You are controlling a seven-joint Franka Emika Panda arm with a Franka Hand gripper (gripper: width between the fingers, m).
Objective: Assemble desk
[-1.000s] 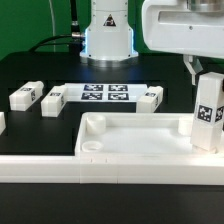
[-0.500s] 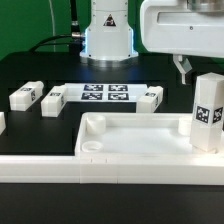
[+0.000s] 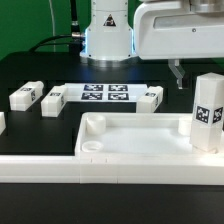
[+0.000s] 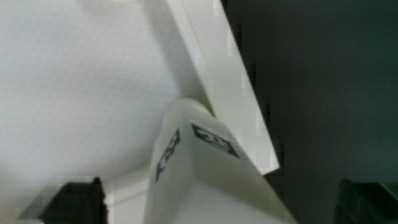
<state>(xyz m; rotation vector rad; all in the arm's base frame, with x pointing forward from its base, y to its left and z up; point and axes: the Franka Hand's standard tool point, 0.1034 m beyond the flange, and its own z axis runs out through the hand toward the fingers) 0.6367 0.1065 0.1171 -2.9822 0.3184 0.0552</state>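
Gripper (image 3: 178,70) hangs above the desk top (image 3: 140,121), near its end on the exterior view's right. It is released and holds nothing: the wrist view shows the dark fingertips (image 4: 75,196) spread well apart. An upright leg (image 3: 208,115) stands at that same end of the desk top, its tag facing the exterior camera, its top between the gripper's open fingers. Whether its foot sits in a socket cannot be told. Beyond the desk top's far rim, on the black table (image 3: 40,128), lies the marker board (image 3: 105,94). A leftmost leg (image 3: 25,96) and a second leg (image 3: 53,99) lie toward the exterior view's left, and a third leg (image 3: 152,96) lies toward its right.
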